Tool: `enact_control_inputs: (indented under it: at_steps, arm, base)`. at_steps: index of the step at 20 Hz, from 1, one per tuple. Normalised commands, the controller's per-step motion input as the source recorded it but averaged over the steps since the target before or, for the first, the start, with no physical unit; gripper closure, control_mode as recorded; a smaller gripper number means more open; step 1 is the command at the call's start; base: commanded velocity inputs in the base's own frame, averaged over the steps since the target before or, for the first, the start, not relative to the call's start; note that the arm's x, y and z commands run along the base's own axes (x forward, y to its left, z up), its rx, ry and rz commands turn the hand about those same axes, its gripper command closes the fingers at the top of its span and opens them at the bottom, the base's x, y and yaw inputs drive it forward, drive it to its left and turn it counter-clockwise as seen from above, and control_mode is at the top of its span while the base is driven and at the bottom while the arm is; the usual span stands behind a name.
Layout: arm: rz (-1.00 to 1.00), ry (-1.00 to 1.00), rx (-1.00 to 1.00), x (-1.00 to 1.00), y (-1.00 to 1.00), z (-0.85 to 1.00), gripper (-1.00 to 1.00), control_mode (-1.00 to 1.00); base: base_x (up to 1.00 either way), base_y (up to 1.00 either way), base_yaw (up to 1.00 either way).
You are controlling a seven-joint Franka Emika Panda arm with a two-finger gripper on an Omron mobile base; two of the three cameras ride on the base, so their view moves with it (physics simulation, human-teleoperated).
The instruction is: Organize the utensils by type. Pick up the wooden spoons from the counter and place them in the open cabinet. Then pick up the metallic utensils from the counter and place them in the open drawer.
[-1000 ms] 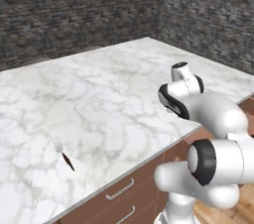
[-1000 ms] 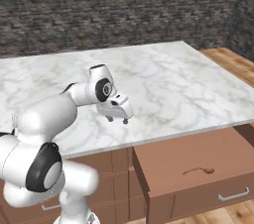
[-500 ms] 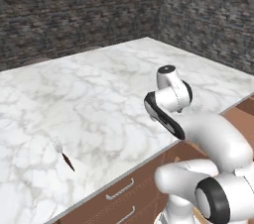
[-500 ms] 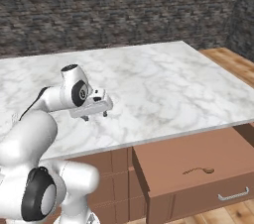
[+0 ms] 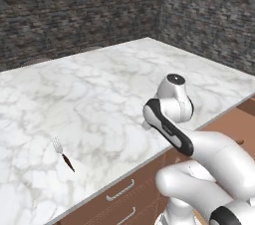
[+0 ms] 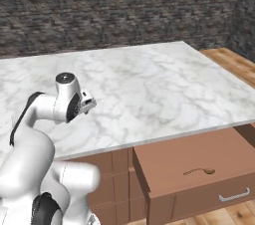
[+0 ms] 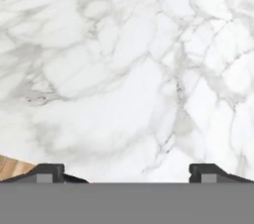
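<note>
A dark grey stone-tiled wall backs a white marble bench point(image 5: 109, 94) with grey veining, which spans most of both base views. Below its front edge run brown wooden drawer fronts with metal handles. In the left base view, a small metal fork with a dark handle point(image 5: 62, 153) lies flat on the bench at the lower left of the frame, near the front edge and well apart from the arm, its tines pointing toward the upper left. In the right base view, an open brown wooden drawer point(image 6: 191, 171) juts out at the lower right of the frame, and a small metallic utensil point(image 6: 199, 171) lies on its floor. The white arm bends over the front part of the bench in both base views. In the hand view, the end effector point(image 7: 127, 173) points down at bare marble, its two dark fingertips point(image 7: 47, 172) standing wide apart at the bottom of the frame with nothing between them.
</note>
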Motion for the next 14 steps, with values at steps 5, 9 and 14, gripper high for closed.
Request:
enact_control_inputs:
  at_steps: [5,9,14]
  arm:
    - [0.05,0.0,0.08,-0.01,0.8,0.0,-1.0,-1.0]
    - [-0.12,0.05,0.01,-0.04,0.84,0.08,-1.0,-1.0]
    - [-0.15,0.05,0.02,-0.1,0.78,0.06,-1.0,-1.0]
  base:
    - [0.0,0.0,0.0]
    - [0.0,0.0,0.0]
    - [0.0,0.0,0.0]
